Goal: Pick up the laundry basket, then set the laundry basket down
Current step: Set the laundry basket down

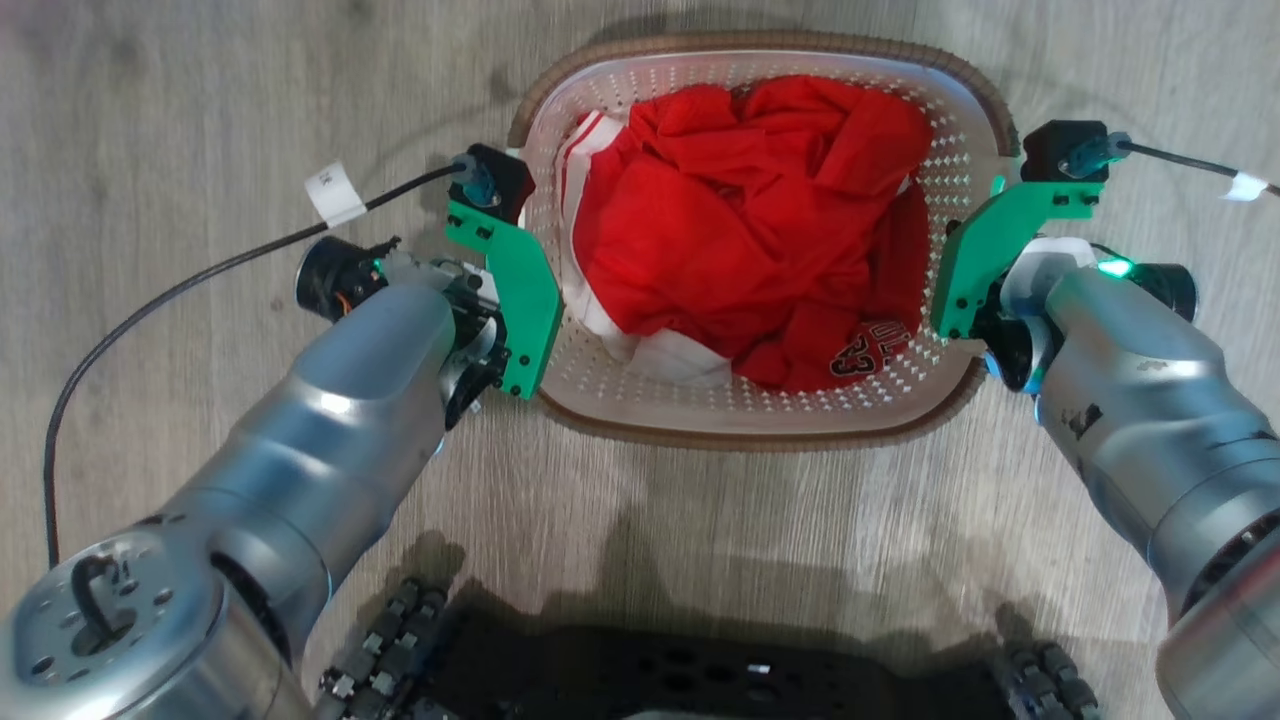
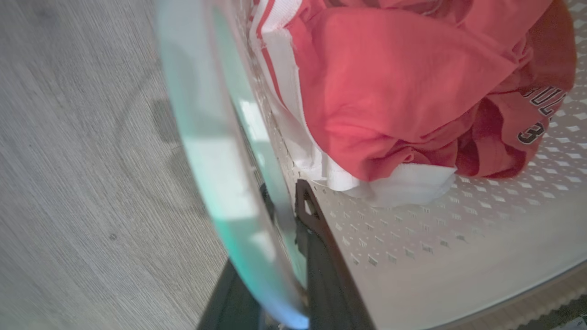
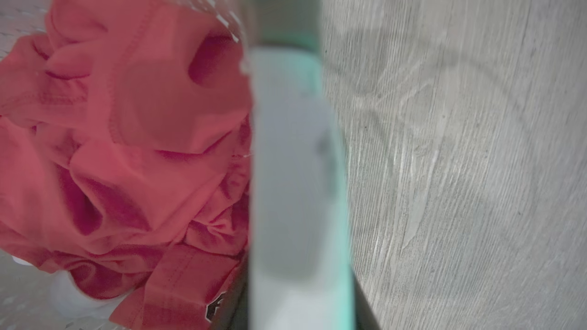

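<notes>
Far left, over the wood-grain floor (image 1: 150,120): one black cable (image 1: 200,275) with one white tag (image 1: 335,193), hanging slack, presumably to leave the arm free to travel. Next, left arm (image 1: 330,420) angled inward, one green bracket (image 1: 520,290) mounted above the left gripper (image 2: 284,192). Read that claw as narrow and clamped on the left handle (image 2: 206,137) of the laundry basket (image 1: 750,430): one dark finger (image 2: 321,238) inside the perforated wall, the other outside, handle pinched between. Centre: one basket, between the two arms and ahead of the robot base (image 1: 750,680), gripped from opposite sides, probably to keep the load level and prevent tipping during the lift. Cannot tell from these views whether clear of the floor or resting on it. Inside, a crumpled heap of red fabric (image 1: 760,230) with dark lettering, plus white cloth with red stripes (image 1: 665,358) low against the left wall; number of separate garments not countable. Right: second green bracket (image 1: 985,245) on the right arm (image 1: 1130,400), right gripper (image 3: 298,302) likewise narrow, closed across the right rim (image 3: 293,160), dark fingers just visible on both sides of that blurred pale band. Far right: second cable (image 1: 1180,160), second white tag (image 1: 1245,186). Totals: one basket, two arms, two claws, two brackets, two cables, two tags.
</notes>
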Tool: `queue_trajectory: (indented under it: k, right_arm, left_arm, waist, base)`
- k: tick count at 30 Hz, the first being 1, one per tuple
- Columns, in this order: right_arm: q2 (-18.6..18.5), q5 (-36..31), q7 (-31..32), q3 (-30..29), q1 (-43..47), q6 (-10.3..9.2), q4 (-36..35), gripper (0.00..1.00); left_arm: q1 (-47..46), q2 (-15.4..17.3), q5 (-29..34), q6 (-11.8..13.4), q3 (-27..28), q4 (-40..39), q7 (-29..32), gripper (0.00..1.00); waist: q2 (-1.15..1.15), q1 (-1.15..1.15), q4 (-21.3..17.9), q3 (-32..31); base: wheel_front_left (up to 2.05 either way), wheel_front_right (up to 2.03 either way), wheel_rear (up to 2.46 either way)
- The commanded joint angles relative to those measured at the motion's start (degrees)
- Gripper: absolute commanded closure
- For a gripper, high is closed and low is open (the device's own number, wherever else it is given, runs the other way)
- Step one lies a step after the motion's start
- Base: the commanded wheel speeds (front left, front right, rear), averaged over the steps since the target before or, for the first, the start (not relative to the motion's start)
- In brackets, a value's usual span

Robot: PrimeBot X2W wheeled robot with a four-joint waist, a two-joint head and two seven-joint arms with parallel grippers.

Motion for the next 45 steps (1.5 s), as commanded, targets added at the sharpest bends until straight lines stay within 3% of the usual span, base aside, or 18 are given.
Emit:
queue_trajectory:
  k: [1, 23, 25, 26, 27, 28, 38, 45]
  right_arm:
    - [0.97, -1.19, -0.56, 0.17, 0.65, 0.42, -0.79, 1.00]
    - [0.98, -7.16, 0.31, -6.07, 1.38, 0.42, -0.78, 1.00]
    - [0.92, -8.24, 0.50, -7.15, 1.33, 0.42, -0.78, 1.00]
    - [0.89, -8.56, 0.51, -7.63, 1.31, 0.42, -0.78, 0.61]
    - [0.84, -8.89, 0.54, -8.12, 1.32, 0.42, -0.78, 0.40]
    - [0.83, -9.25, 0.71, -8.57, 1.37, 0.42, -0.78, 0.00]
    - [1.24, -13.49, 1.38, -12.97, 2.22, 0.42, -0.78, 0.00]
    - [2.43, -16.63, 2.49, -15.88, 4.30, 0.42, -0.78, 0.00]
  left_arm:
    - [-1.74, 0.55, 1.48, -0.25, 0.11, -1.15, -0.75, 1.00]
    - [-3.00, 0.55, 3.59, 0.74, -0.03, -2.51, -2.49, 1.00]
    - [-3.02, 0.55, 3.69, 1.06, -0.04, -2.65, -2.16, 0.75]
    - [-3.10, 0.55, 3.91, 1.52, -0.04, -2.60, -2.56, 0.22]
    - [-3.14, 0.55, 3.95, 2.18, -0.04, -2.46, -3.15, 0.00]
    - [-3.15, 0.55, 3.86, 2.77, -0.04, -2.41, -3.74, 0.00]
    - [-2.72, 0.54, 4.74, 4.53, -0.05, -1.46, -4.02, 0.00]
    - [-0.67, 0.54, 5.25, 4.92, -0.05, -0.10, -3.35, 0.00]
  waist:
    - [0.00, -0.01, -0.27, 1.38]
    - [0.00, -0.01, 0.02, 4.27]
    - [0.00, -0.01, 0.19, 4.44]
    - [0.00, -0.01, 0.23, 4.51]
    - [0.00, -0.01, 0.25, 4.57]
    - [0.00, -0.01, 0.28, 4.61]
    - [0.00, -0.01, 0.44, 3.92]
    - [0.00, -0.01, 0.09, -0.07]
  base:
    - [0.00, 0.00, 0.00]
    - [0.00, 0.00, 0.00]
    - [0.00, 0.00, 0.00]
    - [0.00, 0.00, 0.00]
    - [0.00, 0.00, 0.00]
    - [0.00, 0.00, 0.00]
    - [0.00, 0.00, 0.00]
    - [0.00, 0.00, 0.00]
